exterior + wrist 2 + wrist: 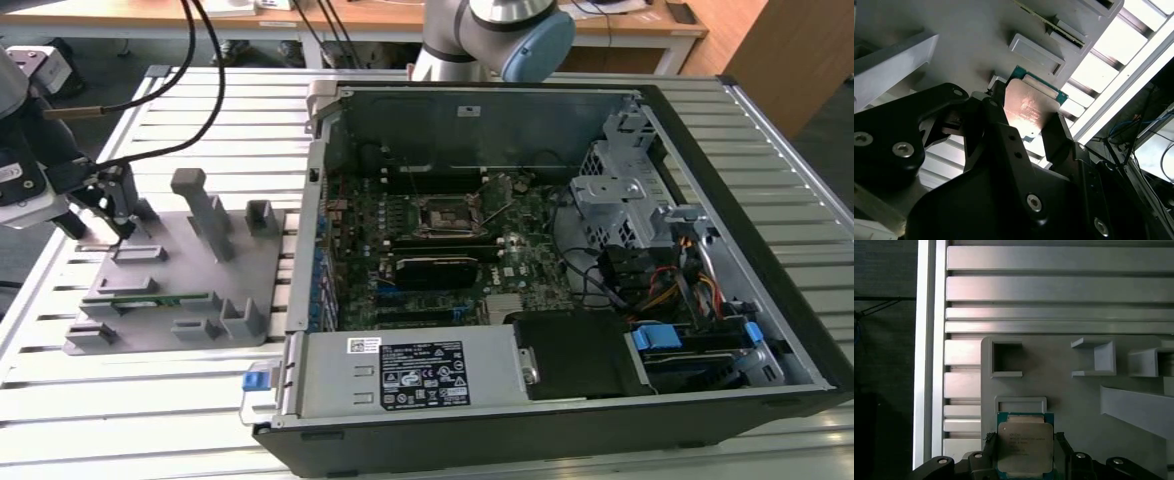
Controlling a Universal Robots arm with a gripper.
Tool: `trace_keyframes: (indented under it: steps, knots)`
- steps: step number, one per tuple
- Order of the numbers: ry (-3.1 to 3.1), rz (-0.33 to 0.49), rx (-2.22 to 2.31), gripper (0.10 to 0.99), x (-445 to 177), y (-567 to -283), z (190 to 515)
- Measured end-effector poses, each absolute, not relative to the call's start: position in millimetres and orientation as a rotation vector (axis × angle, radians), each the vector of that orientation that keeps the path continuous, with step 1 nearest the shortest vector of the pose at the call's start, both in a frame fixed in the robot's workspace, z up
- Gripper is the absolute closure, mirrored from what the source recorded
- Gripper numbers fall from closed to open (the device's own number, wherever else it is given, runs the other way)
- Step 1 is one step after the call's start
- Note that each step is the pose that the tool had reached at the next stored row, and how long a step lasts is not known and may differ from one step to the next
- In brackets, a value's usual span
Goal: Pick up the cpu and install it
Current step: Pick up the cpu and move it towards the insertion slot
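Silvery-lidded cpu (1025,447) sits over the grey fixture tray (160,272), 9 o'clock from the PC case (561,438), gripper (118,230) jaws apparently pinching its opposite edges: light, stiff, slick, fragile underneath, so edges-only feels right.

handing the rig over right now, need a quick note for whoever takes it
Gripper: shut on the cpu, with a finger on each side of it in both wrist views.
Cpu: at the grey tray, to the exterior view's left of the open case. It is lifted off the tray.
Done: cpu gripped.
Left: the socket on the board looks empty, so the cpu is not yet installed.
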State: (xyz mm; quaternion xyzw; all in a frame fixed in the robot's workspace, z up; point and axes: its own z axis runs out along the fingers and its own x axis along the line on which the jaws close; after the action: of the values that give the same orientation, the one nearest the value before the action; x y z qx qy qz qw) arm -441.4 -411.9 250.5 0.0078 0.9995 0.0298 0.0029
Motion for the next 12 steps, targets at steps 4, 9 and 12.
trace_keyframes:
  steps: [4, 9, 12]
  knots:
    - [3.134, 0.094, 0.025, 0.549, -441.4, -411.9, 253.0]
    - [3.134, 0.094, 0.025, 0.549, -441.4, -411.9, 256.4]
    - [3.134, 0.094, 0.024, 0.549, -441.4, -411.9, 258.1]
